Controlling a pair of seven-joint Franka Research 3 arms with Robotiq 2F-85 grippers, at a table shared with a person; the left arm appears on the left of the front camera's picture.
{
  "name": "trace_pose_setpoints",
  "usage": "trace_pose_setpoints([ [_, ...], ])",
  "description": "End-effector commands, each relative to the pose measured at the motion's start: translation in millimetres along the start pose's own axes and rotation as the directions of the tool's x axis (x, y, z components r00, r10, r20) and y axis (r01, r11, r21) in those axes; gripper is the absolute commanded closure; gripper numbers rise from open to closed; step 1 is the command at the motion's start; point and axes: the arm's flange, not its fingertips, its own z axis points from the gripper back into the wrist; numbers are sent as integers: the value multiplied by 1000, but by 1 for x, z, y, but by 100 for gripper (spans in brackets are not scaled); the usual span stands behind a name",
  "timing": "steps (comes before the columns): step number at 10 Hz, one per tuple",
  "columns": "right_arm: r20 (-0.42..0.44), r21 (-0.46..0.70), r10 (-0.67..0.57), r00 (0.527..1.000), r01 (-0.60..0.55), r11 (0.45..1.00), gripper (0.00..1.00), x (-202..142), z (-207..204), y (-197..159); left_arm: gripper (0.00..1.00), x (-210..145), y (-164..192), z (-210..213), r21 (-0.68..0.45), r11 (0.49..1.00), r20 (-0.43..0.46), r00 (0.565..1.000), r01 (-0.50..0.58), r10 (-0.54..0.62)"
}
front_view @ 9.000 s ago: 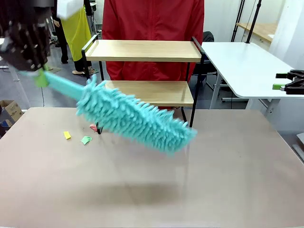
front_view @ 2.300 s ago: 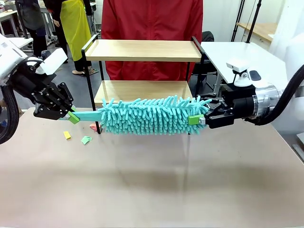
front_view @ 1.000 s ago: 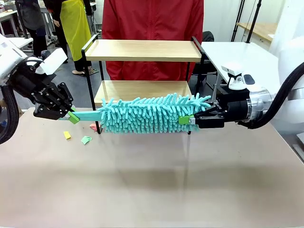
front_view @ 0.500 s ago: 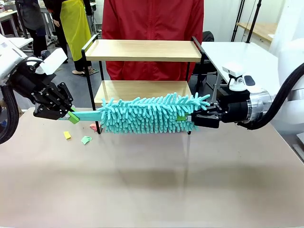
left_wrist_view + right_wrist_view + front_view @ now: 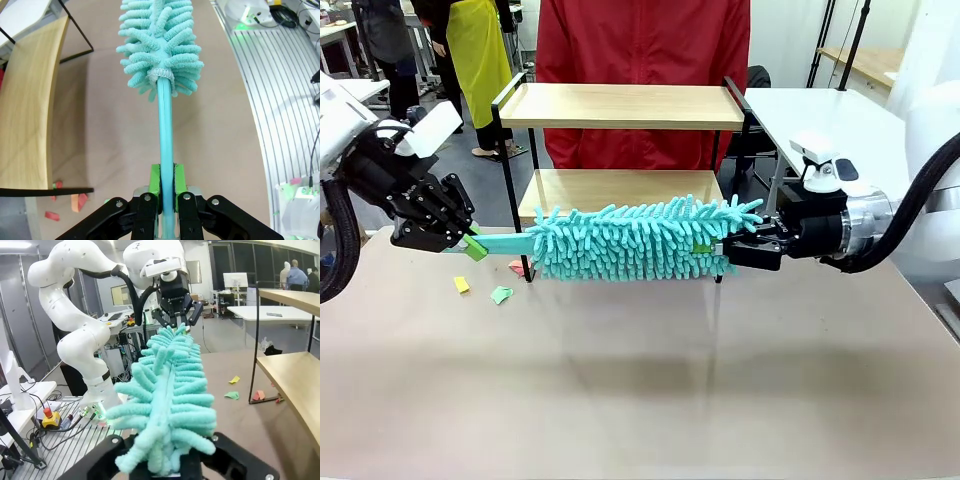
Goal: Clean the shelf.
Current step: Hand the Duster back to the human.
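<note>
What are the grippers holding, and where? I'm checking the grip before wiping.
Both hold the duster: left gripper on its handle, right gripper on its fluffy tip.

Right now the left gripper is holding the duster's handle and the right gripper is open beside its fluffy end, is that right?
Not quite. The left gripper does clamp the handle of the duster, but the right gripper is shut on its fluffy tip, not open beside it, as the front view shows.
</note>
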Motion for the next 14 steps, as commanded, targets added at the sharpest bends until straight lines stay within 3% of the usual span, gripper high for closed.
trace_pose_setpoints([
  [1,37,-24,27,999,-26,999,100,-13,9,24,87,1,-1,1,1,1000,18,1000,7,-7],
  [2,0,0,0,1000,0,1000,100,0,0,0,30,0,0,0,0,1000,0,1000,0,0],
  [3,0,0,0,1000,0,1000,100,0,0,0,30,8,1,0,2,1000,9,1000,0,0],
  [4,0,0,0,1000,0,1000,100,0,0,0,0,12,1,3,18,1000,26,1000,-14,13],
  [6,0,0,0,1000,0,1000,100,0,0,0,0,12,-2,21,71,997,140,990,-26,16],
  [7,0,0,0,1000,0,1000,100,0,0,0,6,7,-4,35,99,995,209,978,-28,7],
  [9,0,0,0,1000,0,1000,100,0,0,0,0,-5,-13,62,126,992,314,949,-29,-12],
  [12,0,0,0,1000,0,1000,100,0,0,0,0,-52,-40,111,236,968,459,887,-81,-38],
  [14,0,0,0,1000,0,1000,100,0,0,0,0,-82,-59,130,272,956,497,867,-107,-44],
])
